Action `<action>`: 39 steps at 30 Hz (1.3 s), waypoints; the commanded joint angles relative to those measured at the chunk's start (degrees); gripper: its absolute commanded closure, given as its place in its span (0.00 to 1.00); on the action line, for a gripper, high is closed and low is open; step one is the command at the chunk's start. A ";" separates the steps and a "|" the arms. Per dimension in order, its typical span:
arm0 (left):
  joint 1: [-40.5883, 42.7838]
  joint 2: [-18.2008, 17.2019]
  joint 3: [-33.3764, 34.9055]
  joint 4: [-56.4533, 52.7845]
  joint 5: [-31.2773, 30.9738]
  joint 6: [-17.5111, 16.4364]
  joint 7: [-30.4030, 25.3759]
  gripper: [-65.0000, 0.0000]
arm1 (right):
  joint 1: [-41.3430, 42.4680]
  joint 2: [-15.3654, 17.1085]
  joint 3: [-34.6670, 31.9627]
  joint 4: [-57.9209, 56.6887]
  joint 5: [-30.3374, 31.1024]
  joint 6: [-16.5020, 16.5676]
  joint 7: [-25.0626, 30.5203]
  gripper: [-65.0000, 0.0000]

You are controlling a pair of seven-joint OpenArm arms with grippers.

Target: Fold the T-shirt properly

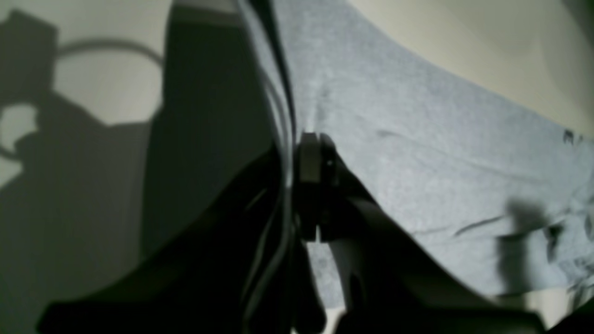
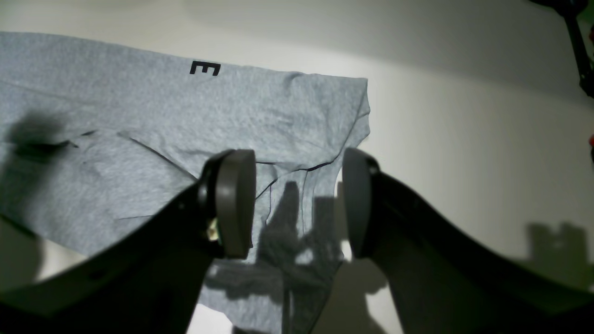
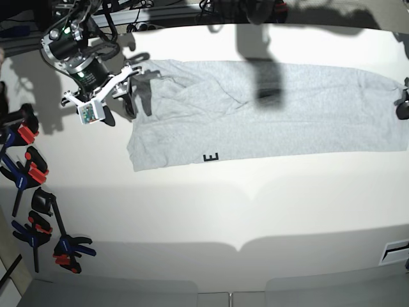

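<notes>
Soft, limp light heather-grey cotton T-shirt stretched flat across white table, likely best taken by hem corners; left gripper clamped on fabric, right gripper open above sleeve.

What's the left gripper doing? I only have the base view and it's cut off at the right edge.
Observer: In the left wrist view, the left gripper is shut on the T-shirt, pinching an edge.
Operator: And the right one, holding cloth?
Observer: No. The right gripper is open, cloth visible between its pads, none pinched.
Operator: Any print near it?
Observer: A black E on the shirt's near edge.
</notes>
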 commanded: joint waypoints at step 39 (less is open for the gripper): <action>7.41 28.02 15.93 41.81 12.50 9.16 -3.91 1.00 | 0.35 0.52 0.24 1.18 0.81 0.04 1.46 0.56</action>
